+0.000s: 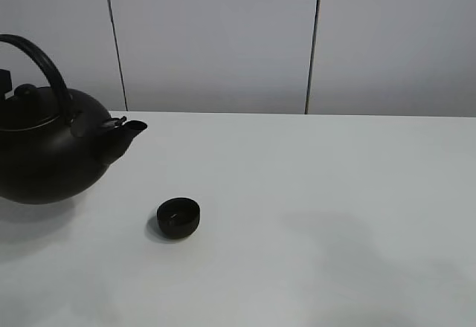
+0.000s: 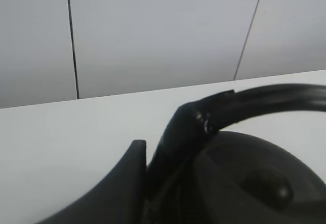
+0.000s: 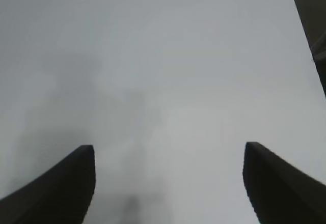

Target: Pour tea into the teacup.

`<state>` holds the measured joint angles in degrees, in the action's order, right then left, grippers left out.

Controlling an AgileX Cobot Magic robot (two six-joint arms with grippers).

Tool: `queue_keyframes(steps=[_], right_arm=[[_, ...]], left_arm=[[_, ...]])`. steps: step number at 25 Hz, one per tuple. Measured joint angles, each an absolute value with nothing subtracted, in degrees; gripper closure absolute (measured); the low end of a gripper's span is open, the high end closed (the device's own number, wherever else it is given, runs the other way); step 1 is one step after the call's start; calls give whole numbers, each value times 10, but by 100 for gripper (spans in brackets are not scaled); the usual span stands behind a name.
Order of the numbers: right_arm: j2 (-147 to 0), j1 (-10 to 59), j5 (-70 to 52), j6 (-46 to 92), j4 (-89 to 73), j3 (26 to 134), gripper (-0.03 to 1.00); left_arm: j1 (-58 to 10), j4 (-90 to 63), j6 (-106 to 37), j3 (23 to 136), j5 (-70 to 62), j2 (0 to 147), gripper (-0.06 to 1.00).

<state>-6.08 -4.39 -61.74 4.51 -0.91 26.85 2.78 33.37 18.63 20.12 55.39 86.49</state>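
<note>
The teacup (image 1: 178,218) is a small black bowl-shaped cup standing on the white table (image 1: 320,193), left of centre. The large black teapot (image 1: 48,152) hangs at the far left, its spout (image 1: 132,128) up and to the left of the cup, a shadow under it. No stream of tea shows at the spout. In the left wrist view my left gripper (image 2: 163,150) is shut on the teapot's arched handle (image 2: 265,99), above the lid (image 2: 254,183). My right gripper (image 3: 169,150) is open and empty over bare table; it does not show in the exterior view.
A grey panelled wall (image 1: 216,37) stands behind the table's far edge. A dark edge (image 3: 313,25) shows at one side of the right wrist view.
</note>
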Motion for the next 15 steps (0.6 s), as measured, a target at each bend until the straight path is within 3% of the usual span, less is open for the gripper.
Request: queue_keyframes(steps=[9,15], right_arm=[[-61,-44,-617,45,-9,269,42],[-61,-44,-617,45,-9,269,42]], left_arm=[[-95,253,169,228,431,851,79],[-123,221,107,251,420,852,79]])
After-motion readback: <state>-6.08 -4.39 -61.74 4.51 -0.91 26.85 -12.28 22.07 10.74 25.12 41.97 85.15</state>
